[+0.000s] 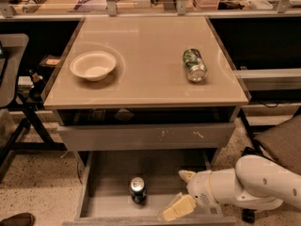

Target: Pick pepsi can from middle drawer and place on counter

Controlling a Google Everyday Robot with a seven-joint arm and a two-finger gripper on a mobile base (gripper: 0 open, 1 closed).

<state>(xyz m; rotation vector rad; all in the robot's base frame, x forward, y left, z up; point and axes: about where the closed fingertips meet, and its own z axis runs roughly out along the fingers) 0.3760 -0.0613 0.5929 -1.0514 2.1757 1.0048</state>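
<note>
The pepsi can [138, 190], dark blue with a silver top, stands upright on the floor of the open middle drawer [108, 171], left of centre. My gripper [181, 192] is inside the drawer to the right of the can, a short gap away. Its two pale fingers are spread open and empty, one finger [186, 175] at the back and one at the front. The white arm reaches in from the lower right. The beige counter [146, 86] lies above the drawer.
A white bowl [93, 65] sits on the counter's left side and a green patterned can [194, 65] lies on its right side. A grey drawer front [146, 136] with white scratches overhangs the open drawer. A small desk stands at left [8, 74] and a chair at right [282, 145].
</note>
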